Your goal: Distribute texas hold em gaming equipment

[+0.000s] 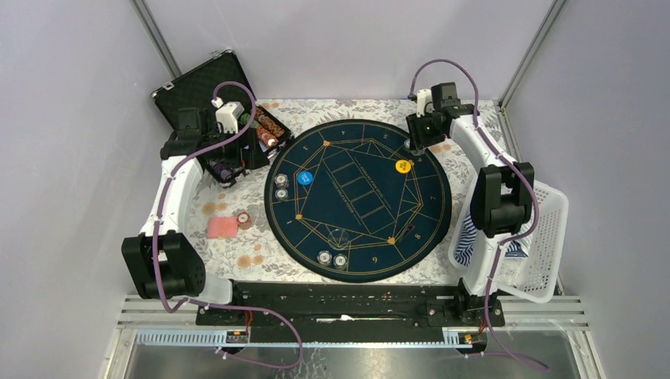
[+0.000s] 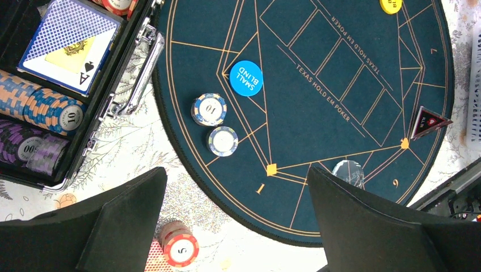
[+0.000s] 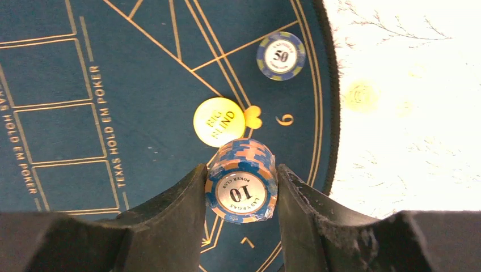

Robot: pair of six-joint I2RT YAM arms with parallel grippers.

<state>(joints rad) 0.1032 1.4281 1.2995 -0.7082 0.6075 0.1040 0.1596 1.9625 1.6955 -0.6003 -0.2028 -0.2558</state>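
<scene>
Blue-orange striped chip stack [image 3: 243,181], yellow button [image 3: 219,122], navy mat [image 3: 153,130] with gold lines

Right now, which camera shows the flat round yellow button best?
The right wrist view: the flat round yellow button is close, its BIG BLIND lettering readable. Top external shows it as a small dot; left wrist catches only its edge.

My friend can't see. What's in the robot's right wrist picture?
The right gripper squeezes a small stack of blue-and-orange chips marked 10 between its black fingers, with the dark blue poker mat below. Just beyond sit a yellow Big Blind button and a blue chip marked 50; flowery tablecloth shows on the right.
</scene>
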